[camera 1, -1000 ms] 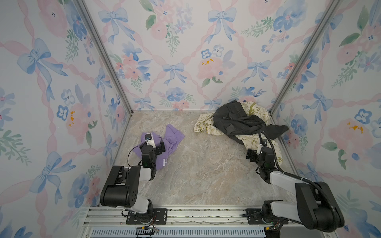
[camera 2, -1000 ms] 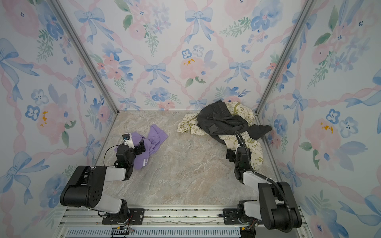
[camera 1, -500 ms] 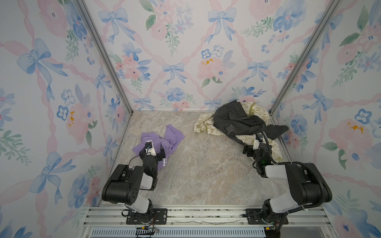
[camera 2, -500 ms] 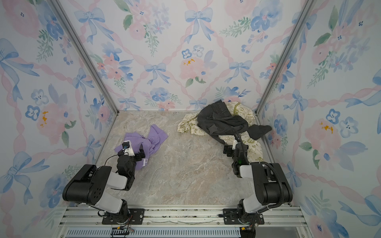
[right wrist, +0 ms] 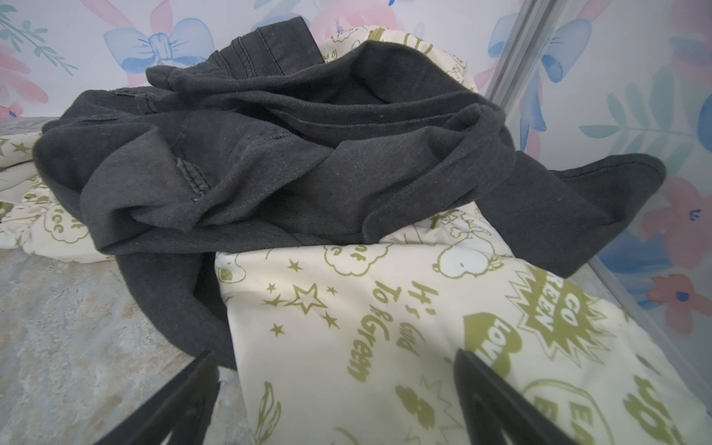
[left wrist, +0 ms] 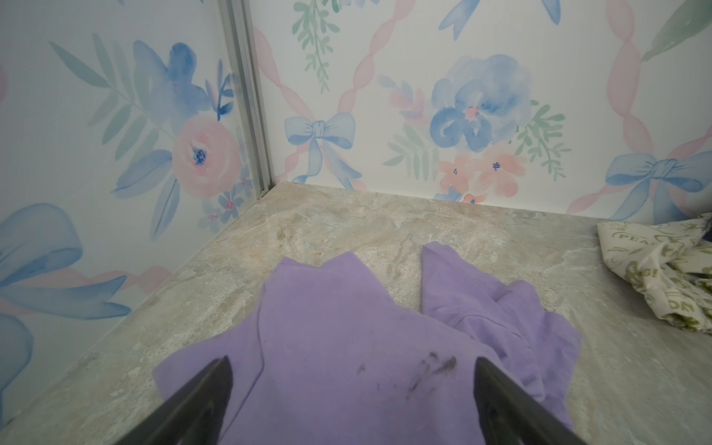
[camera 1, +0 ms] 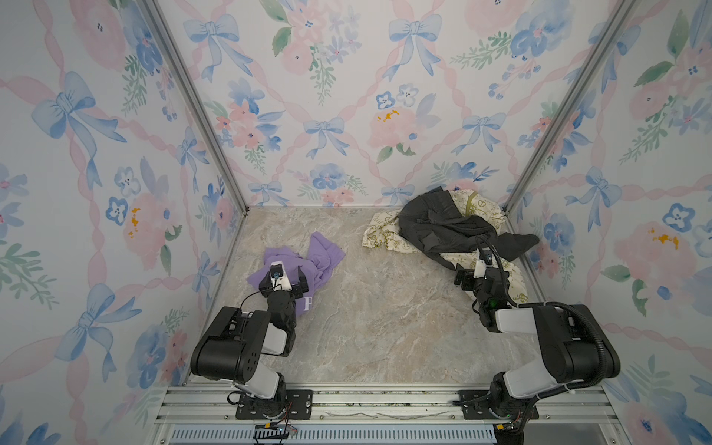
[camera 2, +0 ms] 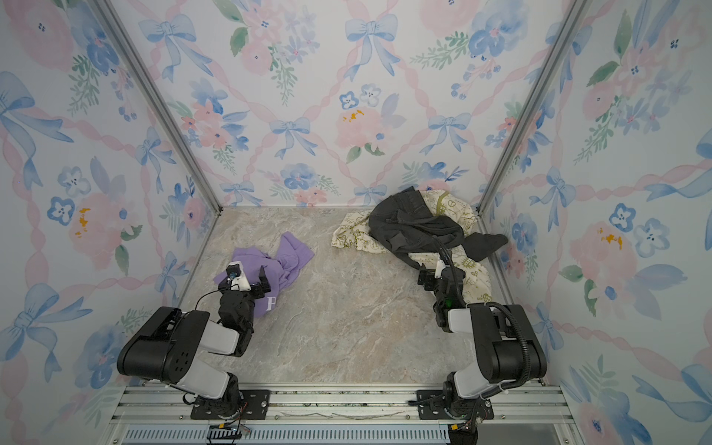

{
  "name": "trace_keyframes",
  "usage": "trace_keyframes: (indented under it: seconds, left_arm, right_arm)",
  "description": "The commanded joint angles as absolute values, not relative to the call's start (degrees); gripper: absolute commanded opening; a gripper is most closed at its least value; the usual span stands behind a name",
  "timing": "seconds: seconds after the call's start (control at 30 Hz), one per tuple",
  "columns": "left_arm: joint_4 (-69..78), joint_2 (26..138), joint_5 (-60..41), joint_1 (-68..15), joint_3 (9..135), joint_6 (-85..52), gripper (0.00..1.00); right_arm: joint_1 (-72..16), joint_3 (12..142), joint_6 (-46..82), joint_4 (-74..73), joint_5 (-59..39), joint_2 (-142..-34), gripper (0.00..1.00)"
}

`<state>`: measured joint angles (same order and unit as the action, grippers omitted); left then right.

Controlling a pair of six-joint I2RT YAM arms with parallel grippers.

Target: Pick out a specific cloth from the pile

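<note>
**Lavender-purple soft cloth (camera 1: 327,252): snagging risk**

We find it crumpled on the marble-patterned counter (camera 1: 385,308), well apart from the charcoal-and-cream clothes pile (camera 1: 443,231). Left pincer (left wrist: 351,364) and right pincer (right wrist: 335,354) stand spread low over fabric; we judge either could drag folds.

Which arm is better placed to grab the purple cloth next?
Left. The left gripper, open, is over the purple cloth, which lies apart from the pile; the right gripper is far off over the cream cloth.

left arm (camera 1: 239,343) folding back toward its base, left gripper (camera 1: 282,278) easing back over the purple cloth (camera 1: 323,250), more cloth showing, right arm (camera 1: 558,339) folding upright, right gripper (camera 1: 479,275) inching toward the pile (camera 1: 443,227)
</note>
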<state>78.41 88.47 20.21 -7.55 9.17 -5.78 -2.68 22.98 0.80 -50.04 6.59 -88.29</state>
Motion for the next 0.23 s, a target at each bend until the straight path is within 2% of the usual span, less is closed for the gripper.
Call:
trace_keyframes:
  seconds: [0.0, 0.2]
  left_arm:
    - [79.93, 89.43, 20.92, -7.66, 10.10, -4.54, 0.98]
    - [79.82, 89.17, 20.53, -7.56, 9.93, -4.57, 0.98]
  right_arm:
    - [-2.62, 22.39, 0.35, -51.81, 6.51, -88.62, 0.97]
    - [-2.61, 22.39, 0.35, -51.80, 6.52, -88.59, 0.97]
